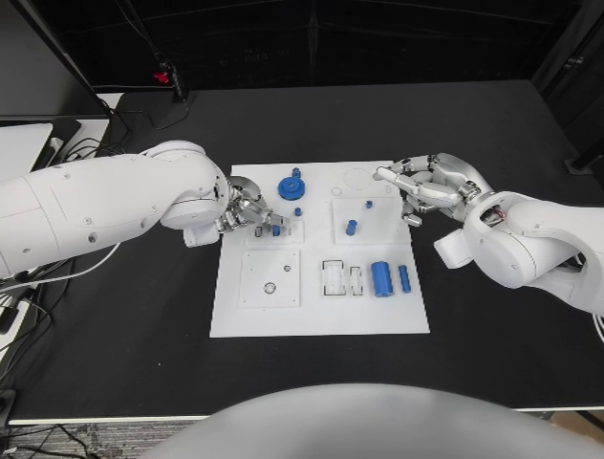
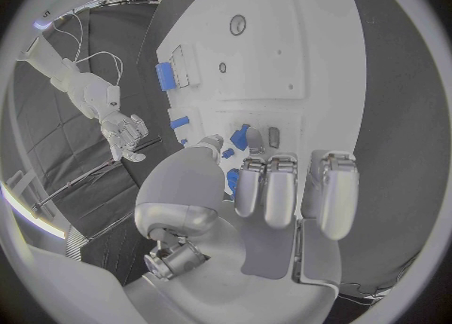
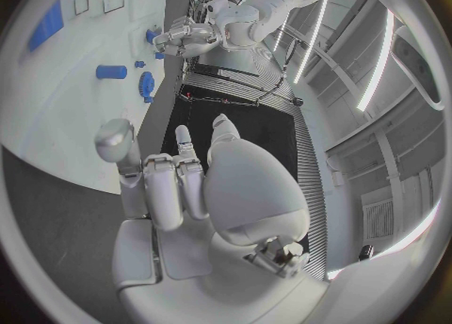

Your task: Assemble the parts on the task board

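Note:
The white task board (image 1: 316, 311) lies mid-table. My left hand (image 1: 254, 215) is bent down over its upper-left plate, fingertips low on it. A small blue part (image 2: 232, 181) sits between the thumb and fingers (image 2: 268, 188), and it looks pinched. A blue gear (image 1: 292, 185) stands just beyond that hand. My right hand (image 1: 426, 186) hovers at the board's far right edge, holding nothing, fingers loosely apart (image 3: 165, 188). Near it are a small blue peg (image 1: 368, 204) and a short blue cylinder (image 1: 351, 228).
A thick blue cylinder (image 1: 380, 278) and a slim blue pin (image 1: 404, 278) lie on the board's near right, beside empty slots (image 1: 335, 277). A square plate with round holes (image 1: 270, 279) takes the near left. Cables (image 1: 96, 143) trail at the table's far left.

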